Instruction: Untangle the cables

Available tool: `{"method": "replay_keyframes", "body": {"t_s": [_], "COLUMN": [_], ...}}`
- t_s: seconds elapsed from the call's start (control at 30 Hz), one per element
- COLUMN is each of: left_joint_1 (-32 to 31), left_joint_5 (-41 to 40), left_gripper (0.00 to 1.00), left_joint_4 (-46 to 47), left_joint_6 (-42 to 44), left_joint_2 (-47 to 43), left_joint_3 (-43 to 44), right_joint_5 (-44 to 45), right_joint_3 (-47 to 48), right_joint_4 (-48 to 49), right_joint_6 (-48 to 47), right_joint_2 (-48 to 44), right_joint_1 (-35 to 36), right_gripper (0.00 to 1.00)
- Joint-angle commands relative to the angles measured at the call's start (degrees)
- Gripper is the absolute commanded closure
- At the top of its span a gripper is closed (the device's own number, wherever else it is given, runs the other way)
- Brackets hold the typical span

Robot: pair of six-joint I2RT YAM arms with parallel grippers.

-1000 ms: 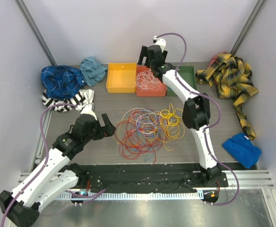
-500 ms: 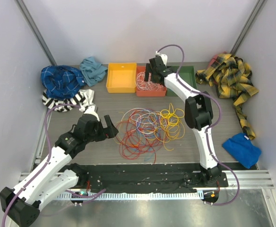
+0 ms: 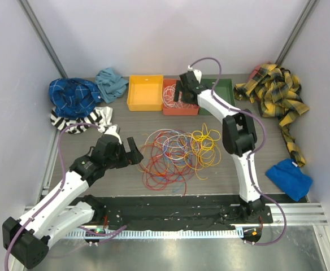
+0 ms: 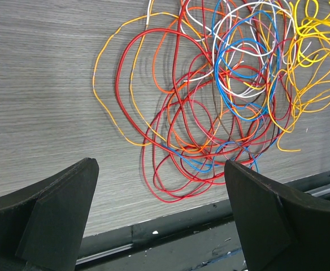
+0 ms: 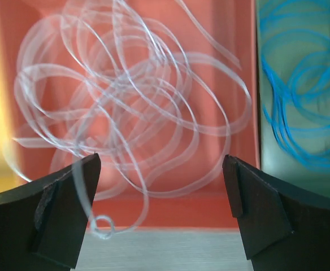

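Hovering wide open and empty, my left jaws frame the cable tangle [image 4: 221, 101] on the bench [image 4: 40, 84] just ahead. The wires look light, thin and springy; I'd pinch the outer red loop [image 4: 118, 79] nearest me. My right jaws, also open and empty, hang above white cable [image 5: 125, 96] in a red tray [image 5: 233, 51].

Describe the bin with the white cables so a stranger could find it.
At the far edge of the table, three bins stand in a row. It is the middle one, the red bin, between a yellow bin and a green bin.
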Motion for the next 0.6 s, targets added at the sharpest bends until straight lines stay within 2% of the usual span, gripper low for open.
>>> {"method": "replay_keyframes", "body": {"t_s": [0.0, 0.2, 0.5, 0.57], "left_joint_1": [-0.25, -0.16, -0.16, -0.16], "left_joint_5": [1.57, 1.93, 1.84, 1.76], "left_gripper": [0.00, 0.00, 0.00, 0.00], "left_joint_4": [3.33, 4.29, 5.00, 5.17], "left_joint_6": [0.93, -0.21, -1.45, -1.53], "left_joint_2": [1.84, 1.76, 1.40, 1.23], "left_joint_3": [1.40, 1.14, 0.70, 0.61], "right_joint_5": [2.43, 4.89, 5.77, 4.72], "right_joint_3": [-16.28, -22.19, -24.73, -28.67], "right_joint_4": [12.58, 13.13, 11.28, 12.07], "right_joint_6": [1.00, -1.02, -2.78, -3.22], "right_joint_2": [-14.50, -24.33, -29.27, -32.08], "right_joint_1": [1.26, 3.11, 3.37, 3.55], "right_gripper": [0.01, 0.00, 0.00, 0.08]}}
